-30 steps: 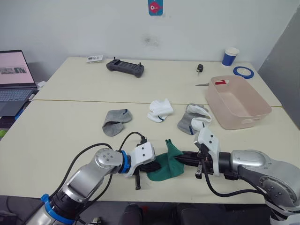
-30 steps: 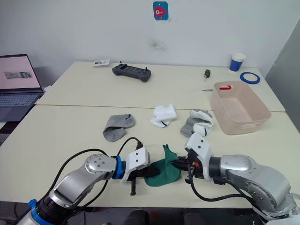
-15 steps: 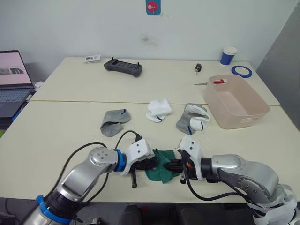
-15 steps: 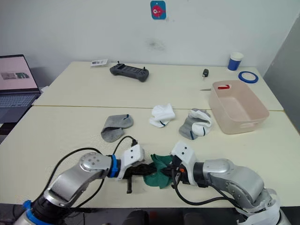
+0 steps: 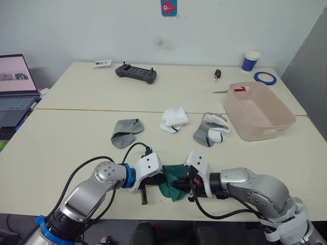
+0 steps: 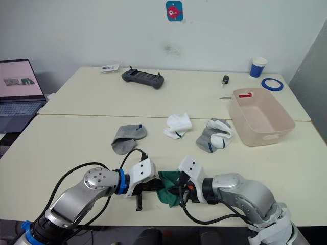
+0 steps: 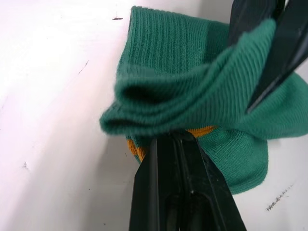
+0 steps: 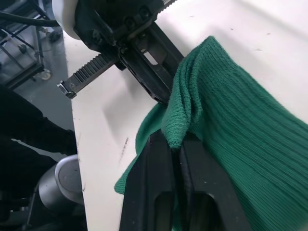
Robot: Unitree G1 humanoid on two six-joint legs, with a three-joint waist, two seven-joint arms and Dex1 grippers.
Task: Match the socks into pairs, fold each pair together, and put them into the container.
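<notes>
In the left eye view, the green socks [image 5: 171, 182] are gripped at the near table [image 5: 61, 148] edge between the left gripper [image 5: 159, 179] and right gripper [image 5: 179, 181]; the container [image 5: 259, 111] stands far right. In the left wrist view, closed fingers [image 7: 179, 159] pinch the cuff. In the right wrist view, closed fingers [image 8: 168, 159] clamp a fold.

Green socks [image 5: 171, 182] ribbed, yellow mark at cuff. Grey sock [image 5: 126, 132] blue mark. White sock [image 5: 173, 120] dark-blue mark. Grey-and-white socks [image 5: 210, 129] bunched. Bin [image 5: 278, 127] pale pink. Cup [image 5: 250, 60] blue-white. Desk [image 5: 61, 148] cream.

Socks [image 5: 175, 120], container [image 5: 259, 111] on table [image 5: 76, 143]
</notes>
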